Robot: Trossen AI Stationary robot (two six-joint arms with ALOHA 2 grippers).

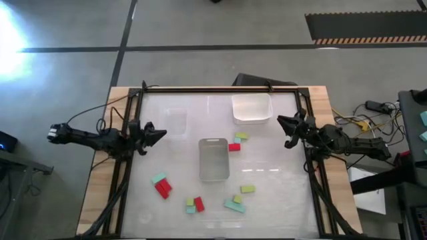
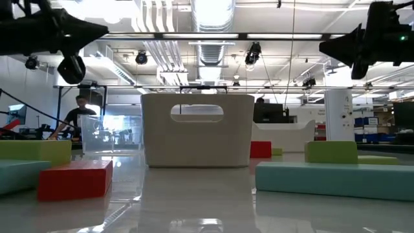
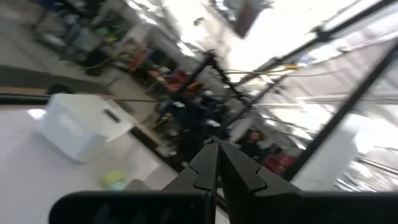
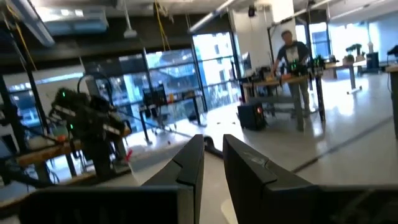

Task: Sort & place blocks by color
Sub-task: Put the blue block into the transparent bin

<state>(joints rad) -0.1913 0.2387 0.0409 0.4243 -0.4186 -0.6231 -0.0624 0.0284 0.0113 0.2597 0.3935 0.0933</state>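
About a dozen small flat blocks lie on the white tabletop in the high view. A red block point(image 1: 234, 147) and a yellow-green one point(image 1: 241, 136) lie by the far right. A teal block point(image 1: 159, 179) and a red one point(image 1: 163, 189) lie at the near left. More red, teal and yellow-green blocks point(image 1: 234, 206) lie along the near side. The low view shows a red block point(image 2: 74, 179) and a teal one point(image 2: 336, 178) close up. My left gripper point(image 1: 160, 135) hovers shut over the left side. My right gripper point(image 1: 283, 130) hovers over the right side, its fingers slightly apart. Neither holds anything.
An opaque grey bin stands at the table's middle, a white bin point(image 1: 251, 108) at the far right, and a clear container point(image 1: 175, 120) at the far left. A black frame point(image 1: 220, 89) rims the table. A person point(image 4: 292, 53) stands in the room beyond.
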